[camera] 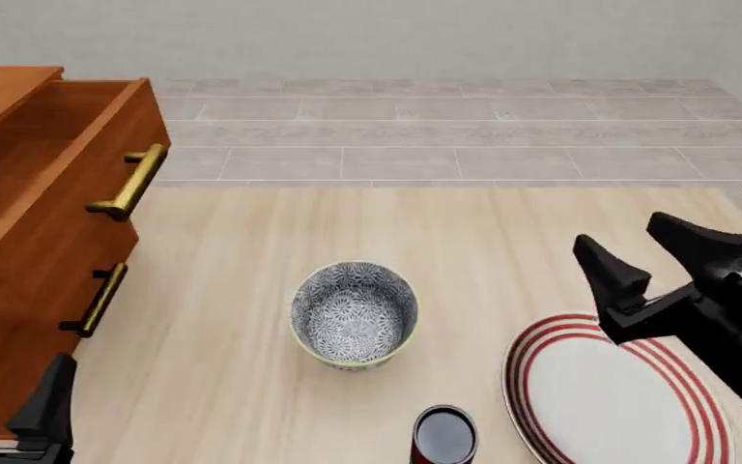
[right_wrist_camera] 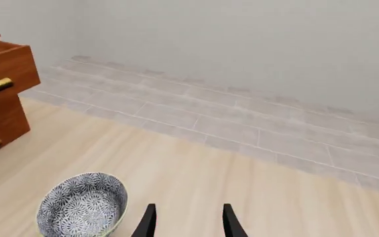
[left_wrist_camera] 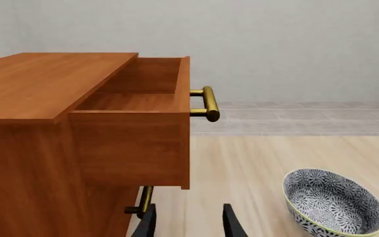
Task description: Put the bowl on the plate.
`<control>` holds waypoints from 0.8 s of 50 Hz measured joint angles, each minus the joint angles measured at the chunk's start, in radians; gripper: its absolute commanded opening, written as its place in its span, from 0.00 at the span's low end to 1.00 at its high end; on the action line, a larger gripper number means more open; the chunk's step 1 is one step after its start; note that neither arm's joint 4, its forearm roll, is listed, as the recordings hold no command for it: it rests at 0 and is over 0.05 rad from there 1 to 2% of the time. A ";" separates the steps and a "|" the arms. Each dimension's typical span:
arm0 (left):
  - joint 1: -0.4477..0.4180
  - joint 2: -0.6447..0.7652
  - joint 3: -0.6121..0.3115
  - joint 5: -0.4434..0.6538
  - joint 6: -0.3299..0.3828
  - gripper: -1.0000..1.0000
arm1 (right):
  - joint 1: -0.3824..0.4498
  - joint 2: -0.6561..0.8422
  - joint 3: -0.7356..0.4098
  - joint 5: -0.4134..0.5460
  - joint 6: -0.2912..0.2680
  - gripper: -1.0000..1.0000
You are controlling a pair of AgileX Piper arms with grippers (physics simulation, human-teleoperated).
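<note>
Item one: I am seeing one bowl [camera: 355, 314], sitting upright on the worktop [camera: 474, 242] near its middle, touching nothing. Bare wood is lying open all round it.

Item two: one plate [camera: 610, 391], lying flat at the near right, well apart from the bowl and running off the front view's lower edge. Part of its right side is hiding under the right arm.

Item three: one small dark red can [camera: 444, 437], standing at the near edge between bowl and plate, just beside the plate's rim; whether they are touching I cannot tell.

Item four: one wooden cabinet [camera: 11, 290] along the left edge, its top drawer [camera: 55, 174] standing pulled out, with three brass handles [camera: 127, 182] counted, one per drawer front.

Item five: two grippers. The right gripper [camera: 661, 253] is hovering above the plate's far rim, fingers spread wide and holding nothing. The left gripper [camera: 11, 391] is sitting low at the near left corner against the cabinet front, fingers parted and empty.

The front view alone is showing plate and can. The left wrist view is showing the drawer's bare inside and the bowl [left_wrist_camera: 333, 202] off to one side. The right wrist view is showing the bowl [right_wrist_camera: 82, 204] near its parted fingers [right_wrist_camera: 146, 223], with tiled floor [right_wrist_camera: 242, 123] beyond the worktop's far edge.
</note>
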 measured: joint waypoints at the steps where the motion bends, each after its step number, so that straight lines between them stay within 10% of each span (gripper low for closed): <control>1: 0.000 0.000 0.000 0.000 0.000 1.00 | 0.011 0.024 -0.018 0.007 -0.004 1.00; 40: 0.000 0.000 0.000 0.000 0.000 1.00 | 0.303 0.598 -0.464 0.290 -0.020 1.00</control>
